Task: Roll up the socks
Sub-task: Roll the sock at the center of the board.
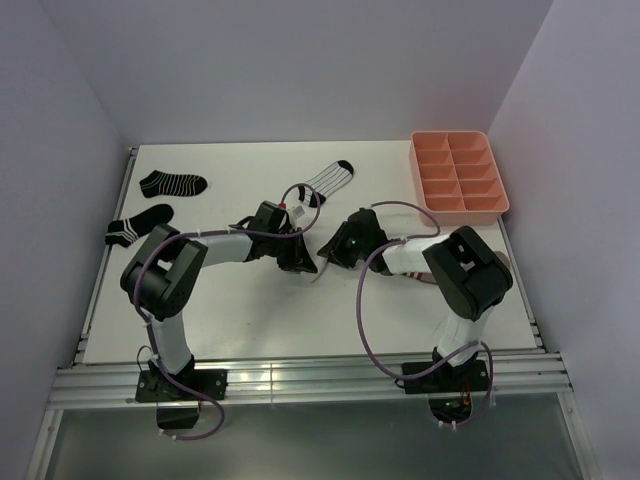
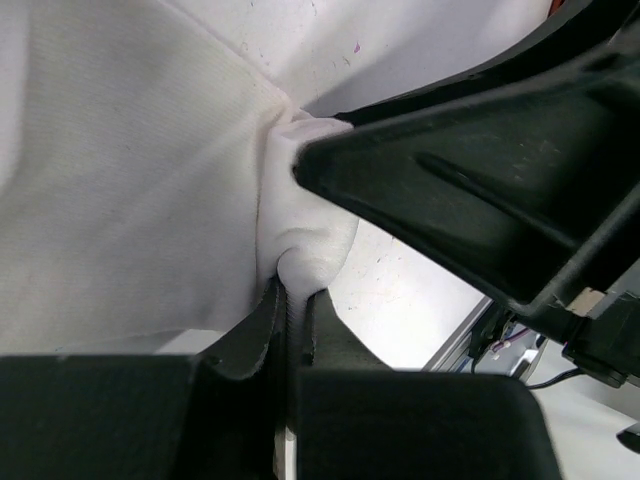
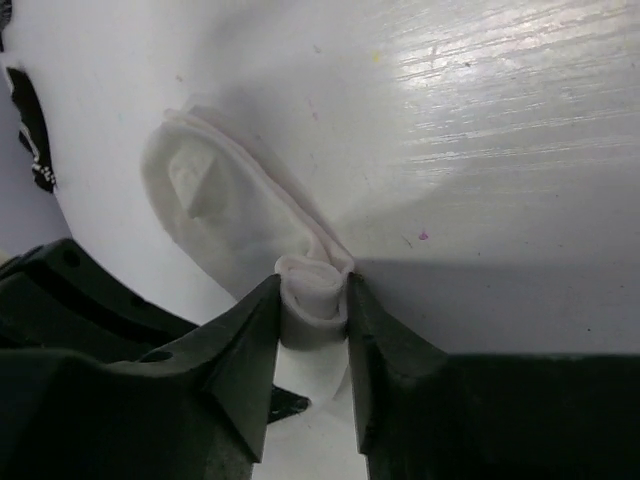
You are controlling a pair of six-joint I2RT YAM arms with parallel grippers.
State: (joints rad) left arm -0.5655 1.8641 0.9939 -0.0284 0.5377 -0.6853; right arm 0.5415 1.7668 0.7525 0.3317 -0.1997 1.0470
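Both arms meet at the middle of the desk (image 1: 250,320). The plain white sock (image 3: 225,195) lies on the desk between the two pincers, with one end wound into a small tight roll. Right pincer (image 3: 312,292): clenched on that roll, a finger (image 3: 245,345) on each side. The unrolled part of the sock fans away from the tips and has a raised pucker near its far end. Left pincer (image 2: 293,305): clamped on a bunched fold of the same white fabric, its fingers (image 2: 255,330) almost closed together. The rest of the cloth spreads up and to the left in the left wrist view. Black housing of the other arm fills the right of that view, very near the fold. From above, the pincers stand tip to tip; there the white sock is hard to pick out against the white desk. The white thin-striped sock (image 1: 328,180), with black toe and heel, lies behind the pincers, untouched. The upper black striped sock (image 1: 172,184) and lower black striped sock (image 1: 140,224) lie at far left, near each other but apart. The salmon-pink compartment tray (image 1: 450,134) sits at the far right corner and has two columns of cells. Writing: a small white-and-red tag (image 1: 297,212) on the left arm's wrist, print too small to read.
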